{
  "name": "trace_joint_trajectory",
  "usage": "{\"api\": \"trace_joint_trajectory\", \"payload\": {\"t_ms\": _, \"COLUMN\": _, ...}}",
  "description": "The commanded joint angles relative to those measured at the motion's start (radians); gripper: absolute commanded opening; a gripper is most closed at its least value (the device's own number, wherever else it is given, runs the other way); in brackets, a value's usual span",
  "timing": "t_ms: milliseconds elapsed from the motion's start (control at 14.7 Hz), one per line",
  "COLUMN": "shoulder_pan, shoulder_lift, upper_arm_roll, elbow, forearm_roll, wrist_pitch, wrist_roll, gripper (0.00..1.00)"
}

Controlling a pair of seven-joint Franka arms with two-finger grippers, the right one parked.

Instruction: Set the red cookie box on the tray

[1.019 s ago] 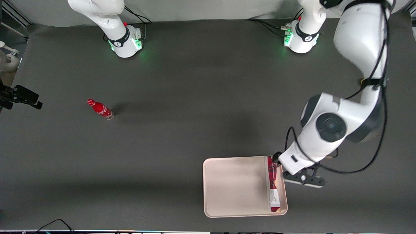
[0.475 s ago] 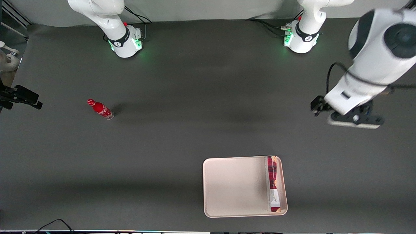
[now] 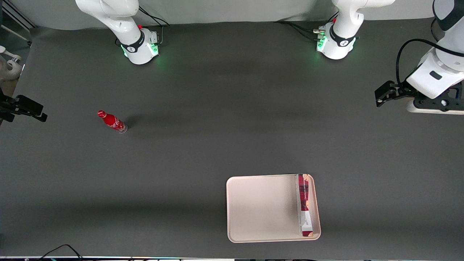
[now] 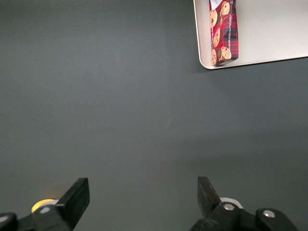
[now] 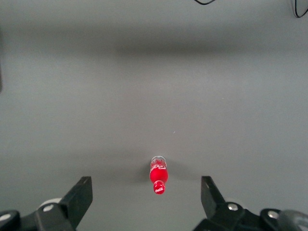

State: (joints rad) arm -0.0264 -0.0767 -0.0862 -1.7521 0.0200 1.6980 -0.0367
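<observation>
Covering most of the front view, the dark grey table mat [image 3: 217,145] carries only a few things. Largest of these is the tray [image 3: 261,206], pale cream-pink with a low rim, sitting in the lower middle-right of that frame, close to the front camera. On it lies the red cookie box [image 3: 304,204], flat and lengthwise against the tray's short rim at the working arm's end, running nearly the whole length of that side. One end of the box shows red plaid with cookie pictures, the end nearer the camera a white patch.

At the right edge of the front view, in its upper half, the left arm's gripper [image 3: 384,95] hangs above bare mat, well apart from the tray and farther from the front camera than it. Its fingers [image 4: 77,197] stand wide apart with nothing between them; the wrist view shows only grey mat in the gap, with the tray's rounded corner [image 4: 207,62] and the box end [image 4: 222,33] far off from the fingertips. Nothing lies between gripper and tray.

Toward the parked arm's end of the table, at the left of the front view, a small red soda bottle [image 3: 111,121] stands alone.
</observation>
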Motion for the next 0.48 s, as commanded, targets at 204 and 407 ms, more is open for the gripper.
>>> {"api": "trace_joint_trajectory", "payload": {"t_ms": 204, "shoulder_pan": -0.009, "shoulder_lift": 0.15, "upper_arm_roll": 0.01, "elbow": 0.246, "forearm_roll": 0.0, "wrist_pitch": -0.034, "wrist_roll": 0.009, "gripper": 1.0}}
{"api": "trace_joint_trajectory", "payload": {"t_ms": 407, "shoulder_pan": -0.01, "shoulder_lift": 0.153, "upper_arm_roll": 0.01, "elbow": 0.246, "forearm_roll": 0.005, "wrist_pitch": -0.021, "wrist_roll": 0.012, "gripper": 1.0}}
